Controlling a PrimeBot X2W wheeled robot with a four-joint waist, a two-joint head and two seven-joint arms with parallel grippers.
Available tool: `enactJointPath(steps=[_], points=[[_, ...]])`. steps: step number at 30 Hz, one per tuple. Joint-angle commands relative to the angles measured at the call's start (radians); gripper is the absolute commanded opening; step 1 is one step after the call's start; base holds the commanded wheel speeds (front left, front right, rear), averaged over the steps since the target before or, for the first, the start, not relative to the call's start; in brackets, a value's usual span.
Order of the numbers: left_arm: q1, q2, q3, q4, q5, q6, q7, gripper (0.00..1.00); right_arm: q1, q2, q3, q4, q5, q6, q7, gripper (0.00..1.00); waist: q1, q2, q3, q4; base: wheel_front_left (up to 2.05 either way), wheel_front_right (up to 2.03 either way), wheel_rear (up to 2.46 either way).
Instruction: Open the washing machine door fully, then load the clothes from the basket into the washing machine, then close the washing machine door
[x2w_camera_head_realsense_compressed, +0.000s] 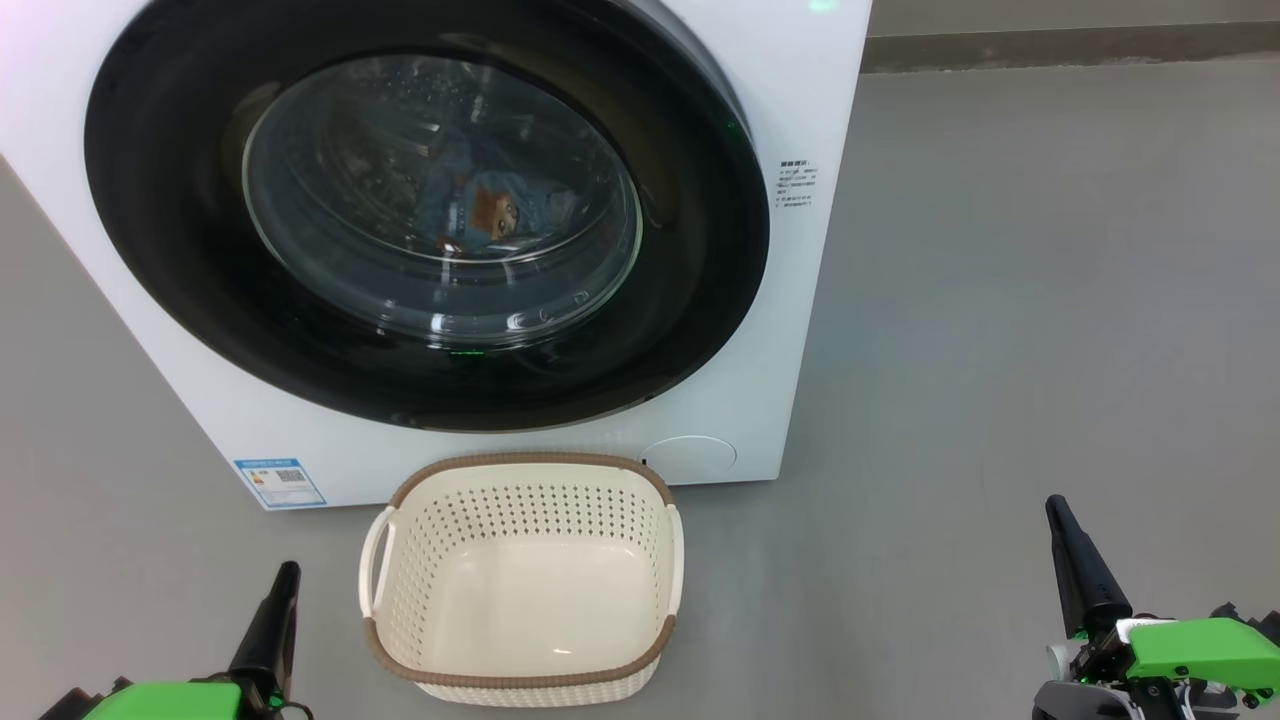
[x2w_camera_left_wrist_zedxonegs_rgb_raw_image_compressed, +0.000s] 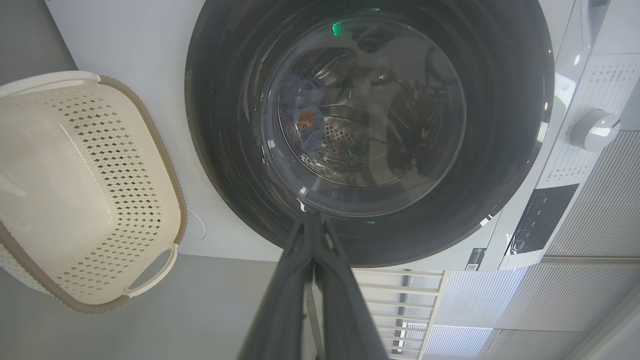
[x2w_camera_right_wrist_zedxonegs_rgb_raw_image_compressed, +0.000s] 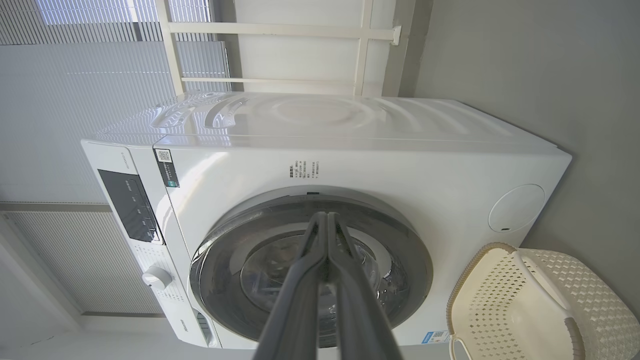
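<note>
The washing machine (x2w_camera_head_realsense_compressed: 810, 120) stands on the floor (x2w_camera_head_realsense_compressed: 1000, 300), at the far side of the head view. The washing machine door (x2w_camera_head_realsense_compressed: 160, 300) sits flat against its front. The clothes (x2w_camera_head_realsense_compressed: 480, 205) lie inside the drum, behind the window of the door. The basket (x2w_camera_head_realsense_compressed: 530, 461) stands on the floor just before the machine, below the door and a little to the right of its middle. A label (x2w_camera_head_realsense_compressed: 280, 483) is on the lower front of the machine, to the left of the basket. The left gripper (x2w_camera_head_realsense_compressed: 289, 570) is near the left side of the basket. The right gripper (x2w_camera_head_realsense_compressed: 1053, 503) is well apart from the basket, to its right.
</note>
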Motion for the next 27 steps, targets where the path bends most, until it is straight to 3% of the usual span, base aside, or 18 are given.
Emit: enactJointPath(steps=[1,27], points=[[-0.042,0.013,0.035,-0.019,-0.008,-0.003,0.006,0.0,-0.017,-0.001,0.023,-0.03,0.003,0.002,0.007,0.0,0.0,0.0,0.0,0.0,0.0,0.0,0.0],[-0.042,0.013,0.035,-0.019,-0.008,-0.003,0.006,0.0,-0.017,-0.001,0.022,-0.03,0.002,0.002,0.008,0.0,0.0,0.0,0.0,0.0,0.0,0.0,0.0]])
